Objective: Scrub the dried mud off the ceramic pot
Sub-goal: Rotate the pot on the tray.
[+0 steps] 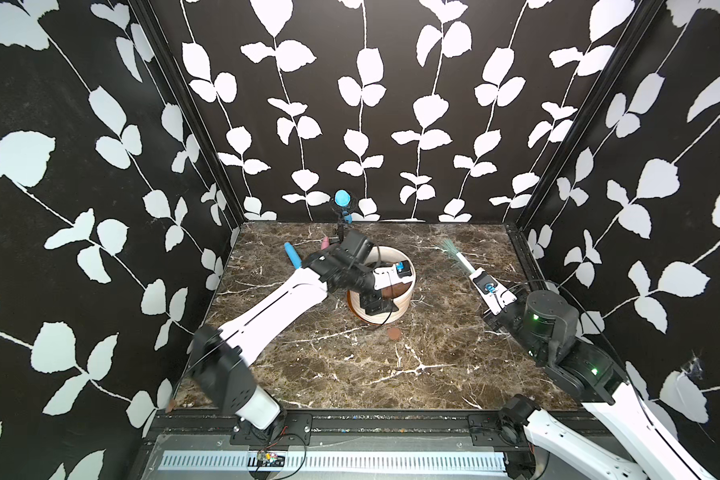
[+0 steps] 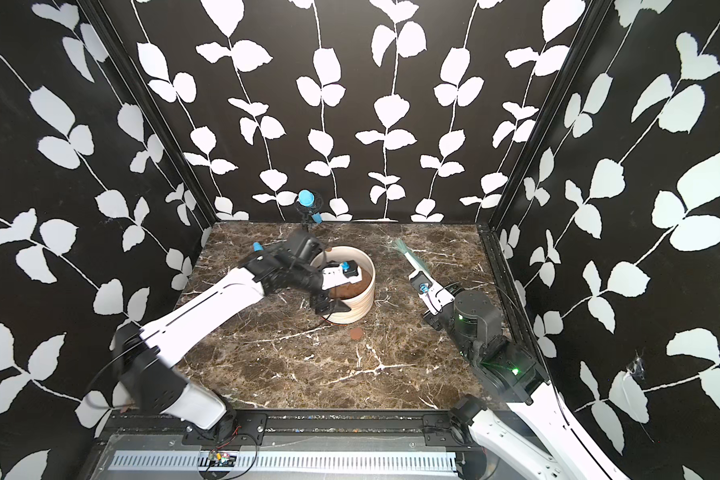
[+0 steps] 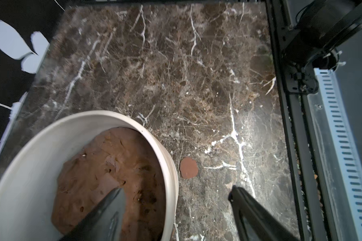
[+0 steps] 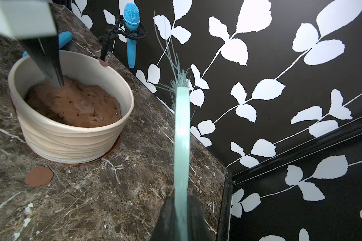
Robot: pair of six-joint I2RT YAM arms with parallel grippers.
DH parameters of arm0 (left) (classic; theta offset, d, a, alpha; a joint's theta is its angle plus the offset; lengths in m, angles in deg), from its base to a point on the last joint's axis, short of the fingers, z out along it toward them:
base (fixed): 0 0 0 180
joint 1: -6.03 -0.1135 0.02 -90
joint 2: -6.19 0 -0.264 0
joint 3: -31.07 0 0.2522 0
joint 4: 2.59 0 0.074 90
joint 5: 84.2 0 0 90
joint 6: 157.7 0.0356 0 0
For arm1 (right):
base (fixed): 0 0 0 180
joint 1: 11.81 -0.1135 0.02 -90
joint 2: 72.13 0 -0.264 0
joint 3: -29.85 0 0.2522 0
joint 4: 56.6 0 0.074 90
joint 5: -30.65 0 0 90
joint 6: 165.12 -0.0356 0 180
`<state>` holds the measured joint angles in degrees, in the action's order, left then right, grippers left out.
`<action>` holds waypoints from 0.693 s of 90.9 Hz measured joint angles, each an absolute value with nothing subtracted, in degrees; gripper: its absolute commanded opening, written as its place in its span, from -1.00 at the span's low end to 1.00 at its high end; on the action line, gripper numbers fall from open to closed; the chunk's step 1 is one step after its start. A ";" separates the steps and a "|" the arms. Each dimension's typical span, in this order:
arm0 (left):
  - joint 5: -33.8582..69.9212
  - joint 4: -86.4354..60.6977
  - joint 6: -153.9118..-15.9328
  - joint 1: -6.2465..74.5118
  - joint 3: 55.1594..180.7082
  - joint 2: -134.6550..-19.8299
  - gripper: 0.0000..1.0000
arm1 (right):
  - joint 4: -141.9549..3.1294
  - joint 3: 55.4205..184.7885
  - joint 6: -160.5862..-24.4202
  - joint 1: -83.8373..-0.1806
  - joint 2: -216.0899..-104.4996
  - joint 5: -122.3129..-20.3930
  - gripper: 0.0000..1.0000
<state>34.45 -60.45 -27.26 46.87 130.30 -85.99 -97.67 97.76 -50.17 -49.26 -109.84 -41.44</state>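
Observation:
The ceramic pot (image 1: 396, 308) (image 2: 360, 309) (image 4: 71, 141) is cream, ribbed, on an orange saucer, with brown soil inside. My left gripper (image 3: 176, 194) (image 1: 377, 306) is open and straddles its near wall (image 3: 171, 167): one finger hangs over the soil, the other over the table outside. A flat disc of dried mud (image 1: 394, 333) (image 2: 356, 333) (image 3: 189, 168) (image 4: 38, 176) lies on the table just in front of the pot. Another small blob of it (image 4: 103, 62) sits on the far rim. Right of the pot, my right gripper (image 4: 181, 200) (image 1: 476, 277) is shut on a pale teal brush (image 1: 460, 259) (image 4: 182, 129), held above the table.
A blue microphone (image 1: 342, 199) on a black stand is at the back wall. A blue-handled tool (image 1: 294, 257) and a pink item (image 1: 327, 241) lie behind the pot on the left. The black rail (image 3: 291, 146) borders the marble table's front edge.

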 measured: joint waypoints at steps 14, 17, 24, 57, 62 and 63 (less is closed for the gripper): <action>31.04 -64.10 -26.82 47.33 133.21 -92.86 0.06 | -98.07 97.74 -50.87 -49.26 -108.69 -41.51 -1.00; 29.99 -64.80 -27.37 47.57 133.51 -93.56 -0.03 | -98.22 97.74 -50.85 -49.26 -108.47 -41.51 -1.00; 27.93 -66.41 -28.63 48.18 134.50 -94.61 -0.29 | -98.55 97.79 -50.45 -49.26 -108.03 -41.53 -1.00; 18.47 -68.38 -38.91 53.56 137.80 -96.38 -1.00 | -99.86 100.02 -46.96 -49.26 -110.11 -42.01 -1.00; 17.11 -67.66 -41.66 54.50 137.82 -96.46 -1.00 | -99.86 100.02 -46.39 -49.26 -110.35 -42.01 -1.00; 16.81 -67.46 -42.32 54.65 137.82 -96.49 -1.00 | -99.88 100.02 -46.30 -49.26 -110.39 -42.01 -1.00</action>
